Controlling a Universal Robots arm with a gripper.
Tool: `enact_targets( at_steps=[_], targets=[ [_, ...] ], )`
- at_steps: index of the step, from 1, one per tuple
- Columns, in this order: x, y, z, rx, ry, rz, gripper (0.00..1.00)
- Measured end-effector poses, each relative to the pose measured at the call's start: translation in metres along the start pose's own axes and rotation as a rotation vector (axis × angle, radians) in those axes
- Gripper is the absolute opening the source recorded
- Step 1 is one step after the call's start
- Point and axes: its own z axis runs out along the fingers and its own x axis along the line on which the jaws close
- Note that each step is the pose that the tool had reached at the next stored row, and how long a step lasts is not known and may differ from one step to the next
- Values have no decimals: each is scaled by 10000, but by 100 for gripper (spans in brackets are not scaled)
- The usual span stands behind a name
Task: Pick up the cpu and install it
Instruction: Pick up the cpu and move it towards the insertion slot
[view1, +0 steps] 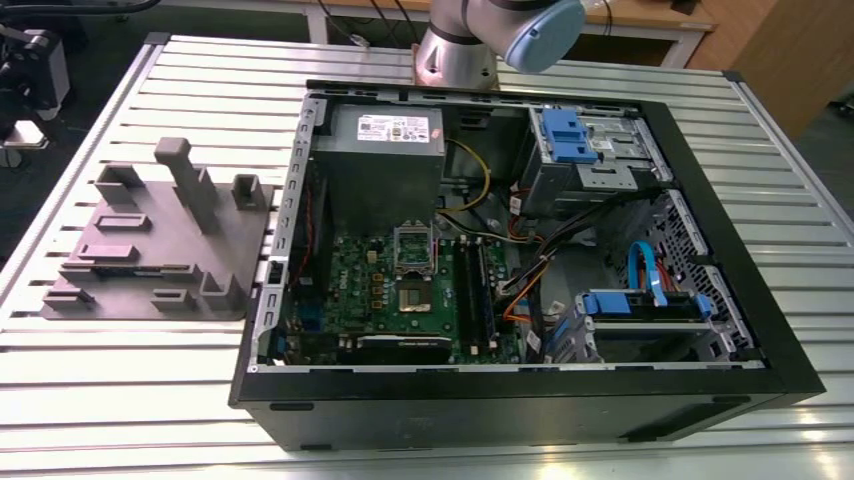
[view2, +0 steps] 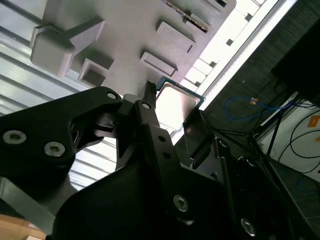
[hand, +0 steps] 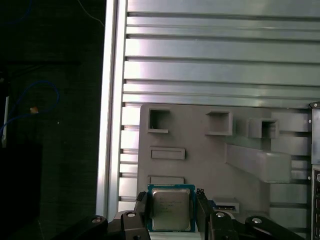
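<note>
The pincer (hand: 171, 202) grips the cpu (hand: 170, 210) — above the grey tray (hand: 200, 162).

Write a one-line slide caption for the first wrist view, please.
The gripper holds the cpu over the grey moulded tray on the slatted metal table.

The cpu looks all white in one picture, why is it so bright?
In the second wrist view glare washes the cpu out to white; in the first wrist view it looks evenly grey, while the table slats shine in bands.
</note>
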Motion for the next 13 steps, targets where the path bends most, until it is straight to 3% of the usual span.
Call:
enact_targets(
  at_steps=[13],
  targets=[
    [1,2,-35,0,-1,0,47]
  ],
)
